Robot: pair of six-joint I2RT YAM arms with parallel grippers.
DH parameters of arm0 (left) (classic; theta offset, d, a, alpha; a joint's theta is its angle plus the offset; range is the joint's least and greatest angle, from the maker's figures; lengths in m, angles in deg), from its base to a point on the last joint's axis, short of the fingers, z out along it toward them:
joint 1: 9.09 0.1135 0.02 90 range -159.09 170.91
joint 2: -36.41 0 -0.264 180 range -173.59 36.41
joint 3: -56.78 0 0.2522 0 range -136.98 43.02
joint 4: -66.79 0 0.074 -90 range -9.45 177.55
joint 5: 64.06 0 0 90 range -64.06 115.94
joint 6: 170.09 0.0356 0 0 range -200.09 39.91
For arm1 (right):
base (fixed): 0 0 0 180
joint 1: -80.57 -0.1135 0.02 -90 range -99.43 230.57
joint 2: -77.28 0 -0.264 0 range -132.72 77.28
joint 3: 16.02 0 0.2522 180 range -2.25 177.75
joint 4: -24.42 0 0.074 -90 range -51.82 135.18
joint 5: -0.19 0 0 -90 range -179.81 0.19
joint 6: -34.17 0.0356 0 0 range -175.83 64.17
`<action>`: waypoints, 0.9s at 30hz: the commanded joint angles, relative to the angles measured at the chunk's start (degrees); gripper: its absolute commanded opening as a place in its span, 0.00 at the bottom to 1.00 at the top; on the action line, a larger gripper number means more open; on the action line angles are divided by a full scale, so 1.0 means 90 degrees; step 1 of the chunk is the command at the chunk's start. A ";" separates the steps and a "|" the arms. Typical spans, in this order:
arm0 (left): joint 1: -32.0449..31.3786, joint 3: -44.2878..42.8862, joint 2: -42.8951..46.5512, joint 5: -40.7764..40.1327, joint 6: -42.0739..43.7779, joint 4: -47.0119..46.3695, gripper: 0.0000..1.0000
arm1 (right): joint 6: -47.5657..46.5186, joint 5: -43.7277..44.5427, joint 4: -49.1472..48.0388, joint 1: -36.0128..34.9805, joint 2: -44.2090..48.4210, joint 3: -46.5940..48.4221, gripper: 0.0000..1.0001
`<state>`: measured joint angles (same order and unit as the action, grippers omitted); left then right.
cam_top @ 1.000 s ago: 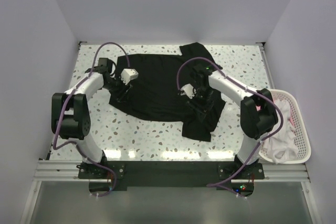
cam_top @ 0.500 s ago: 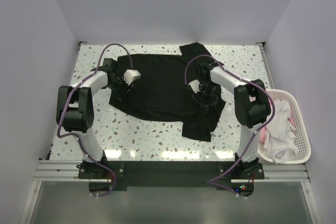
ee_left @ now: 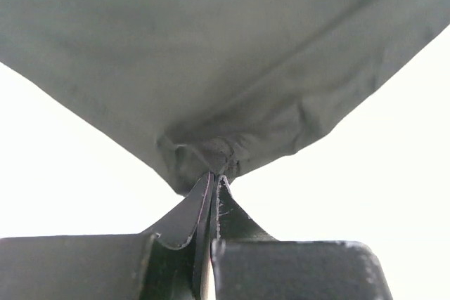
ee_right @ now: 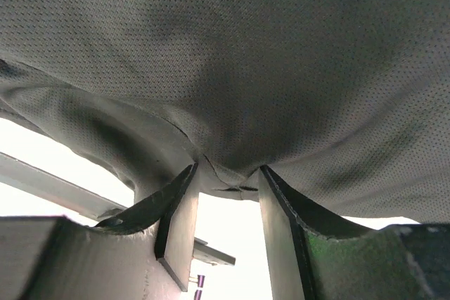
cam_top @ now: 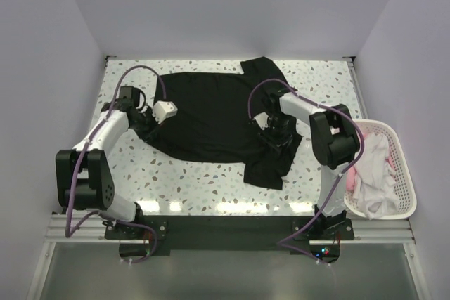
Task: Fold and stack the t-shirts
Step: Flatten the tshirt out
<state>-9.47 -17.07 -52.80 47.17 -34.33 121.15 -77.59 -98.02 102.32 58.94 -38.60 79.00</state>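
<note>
while the soft black short-sleeved t-shirt (cam_top: 211,114) lies spread and rumpled on the speckled bench (cam_top: 211,177), no fold shows yet. left gripper (ee_left: 214,179) pinched tight on its left edge. right gripper (ee_right: 226,184) part-open, cloth sagging between jaws, unclamped. white and pink shirts (cam_top: 373,170) heaped in white slatted plastic basket (cam_top: 406,180). nothing stacked.
</note>
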 commanded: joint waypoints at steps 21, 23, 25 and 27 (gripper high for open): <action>-0.1740 0.0905 0.2588 0.1263 0.1369 0.0385 0.65 | 0.0044 -0.0816 0.0862 0.0674 0.0317 0.1089 0.46; -0.2928 0.0945 0.2384 0.1332 0.0623 -0.0338 0.64 | 0.0113 -0.0826 0.0745 0.0752 0.0122 0.1167 0.45; -0.3665 0.0906 0.1908 0.1342 -0.0151 -0.1285 0.63 | 0.0191 -0.0807 0.0618 0.0782 0.0004 0.1226 0.45; -0.4662 0.0925 0.1535 0.1196 -0.0502 -0.2181 0.62 | 0.0230 -0.0816 0.0559 0.0850 -0.0181 0.1284 0.44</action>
<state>-43.39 -8.66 -34.61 55.17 -27.53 115.62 -77.13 -103.42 107.78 66.44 -37.90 88.81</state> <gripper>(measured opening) 0.622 0.442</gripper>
